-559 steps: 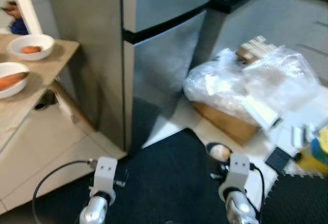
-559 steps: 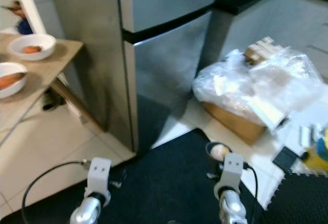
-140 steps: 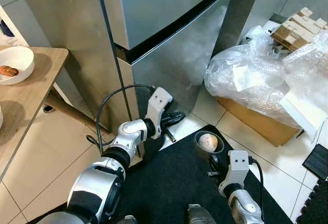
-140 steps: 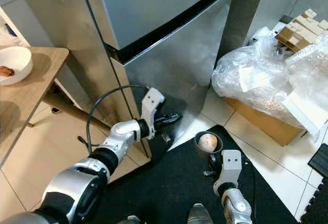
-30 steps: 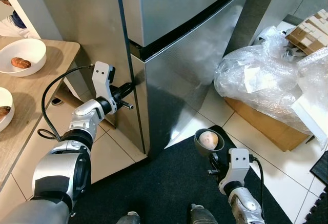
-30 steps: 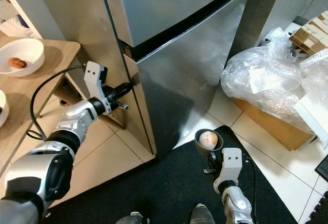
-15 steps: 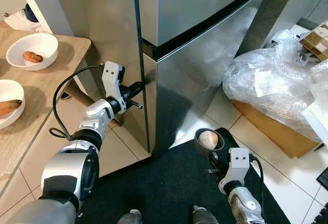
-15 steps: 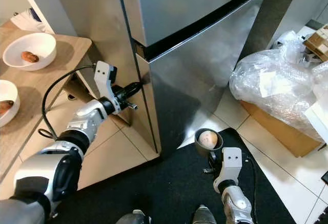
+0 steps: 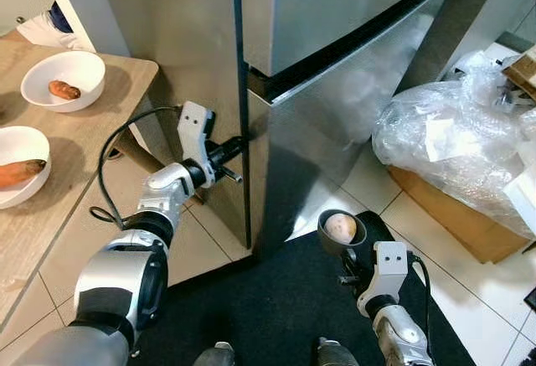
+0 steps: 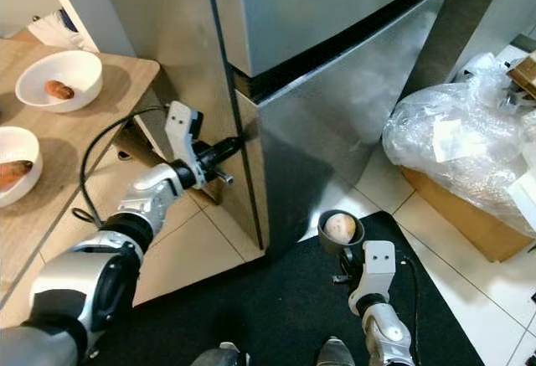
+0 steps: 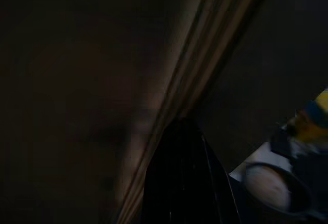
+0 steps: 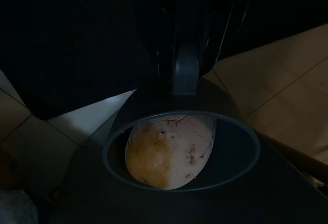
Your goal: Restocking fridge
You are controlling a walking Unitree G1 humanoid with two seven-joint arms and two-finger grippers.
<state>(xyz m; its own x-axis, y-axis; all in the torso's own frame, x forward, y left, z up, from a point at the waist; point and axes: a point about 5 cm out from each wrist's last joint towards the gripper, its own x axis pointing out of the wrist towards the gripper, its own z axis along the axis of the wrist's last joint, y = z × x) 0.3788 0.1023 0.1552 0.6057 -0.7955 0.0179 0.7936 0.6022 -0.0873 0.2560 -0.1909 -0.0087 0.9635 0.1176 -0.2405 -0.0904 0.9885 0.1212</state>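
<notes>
Looking down from our head camera, we see a tall steel fridge (image 9: 335,64) filling the upper centre of the frame, its doors shut. Our left gripper (image 9: 237,146) reaches from the lower left to the fridge's left front corner, its black fingertips (image 9: 231,145) pressed at the seam where the lower door meets the side wall. We cannot tell whether these jaws are open or closed; the left wrist view is nearly black.

Our right gripper (image 9: 356,257) sits low in the centre right, its jaws closed on the handle of a dark bowl (image 9: 328,240) holding a pale potato (image 12: 169,149), above a black mat (image 9: 276,307).

At the upper left, a wooden table (image 9: 63,190) carries two white bowls (image 9: 63,79) of sweet potato. At the right, a plastic-wrapped cardboard box (image 9: 456,148) rests on the tiled floor.
</notes>
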